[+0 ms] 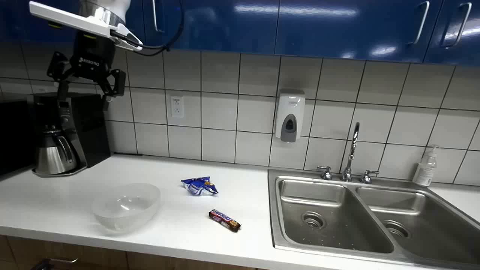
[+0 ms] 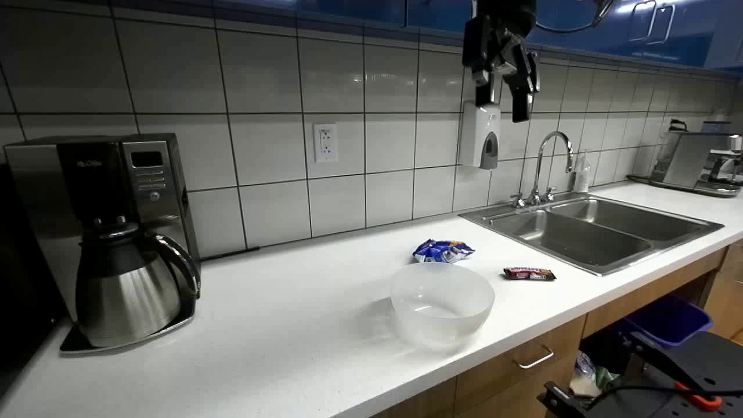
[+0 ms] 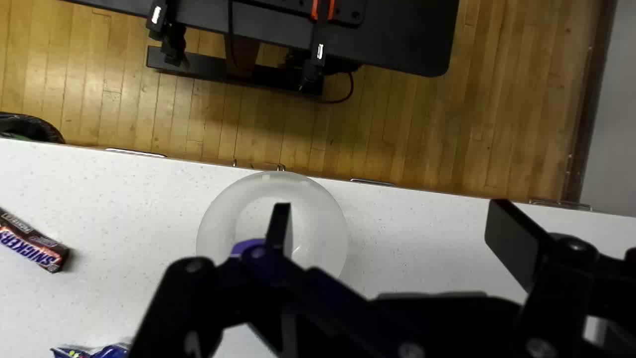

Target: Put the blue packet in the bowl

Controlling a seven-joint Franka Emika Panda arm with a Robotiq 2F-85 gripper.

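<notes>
jaws spread, nothing held | blue packet (image 1: 199,186) well below: may be dropped if edge-pinched | bowl (image 1: 127,214) also below: may be clipped by low carry

I can read SNICKERS along the brown candy bar (image 3: 33,243) and ROBOTIQ in white on the black gripper (image 1: 84,100). The coffee maker (image 2: 98,188) bears what looks like "Mr. Coffee", a bit blurred.

My fingers (image 3: 513,243): black. Below them: packet (image 1: 200,186), blue, white markings, flecks of orange; bowl (image 2: 442,307), milky, see-through; Snickers bar (image 3: 31,242), dark brown, blue lettering edged white; countertop (image 3: 134,209), white, fine grey specks. Behind my fingers: tiles (image 2: 331,209), pale grey, dark grid lines; cabinets (image 1: 225,26), glossy blue.
</notes>
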